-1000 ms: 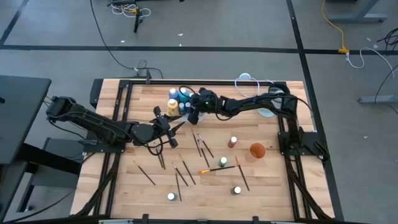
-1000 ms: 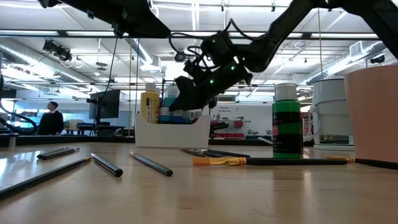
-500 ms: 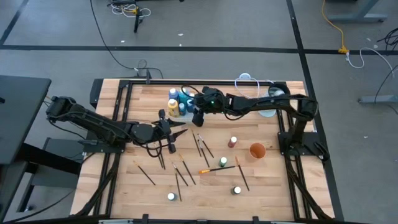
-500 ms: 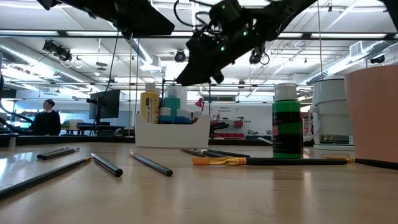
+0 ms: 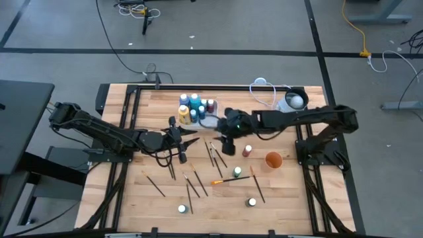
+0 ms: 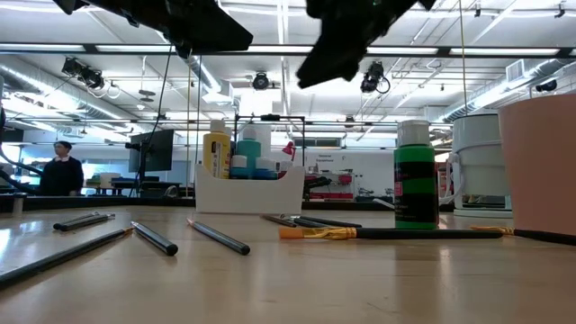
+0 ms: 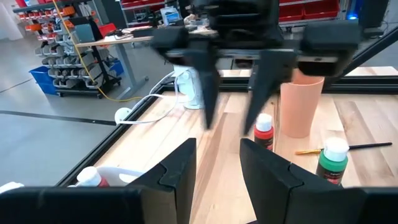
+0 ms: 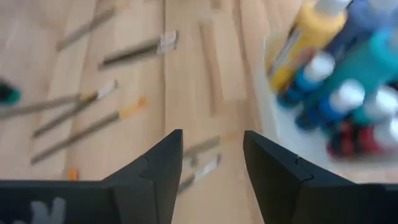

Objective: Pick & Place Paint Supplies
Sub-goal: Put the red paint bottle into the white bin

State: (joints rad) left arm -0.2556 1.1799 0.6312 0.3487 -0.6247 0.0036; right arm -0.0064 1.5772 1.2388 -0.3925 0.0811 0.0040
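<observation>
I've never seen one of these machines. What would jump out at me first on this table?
Two dark arms reach over a wooden table: the right gripper hangs with open, empty fingers above scattered thin brushes, while the left gripper waits mid-table. At the far edge, a white tray is packed with white-capped paint bottles, and a peach cup stands on the right side.

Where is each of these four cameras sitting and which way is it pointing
High view: overhead, straight down; both arms, left tool, right tool.
Low view: table height, level toward the white tray of bottles; arms overhead.
Left wrist view: on the left arm, facing the right arm; own open fingers.
Right wrist view: on the right arm, down at brushes; own open fingers.
Shared: green bottle shows in low and left wrist views.
</observation>
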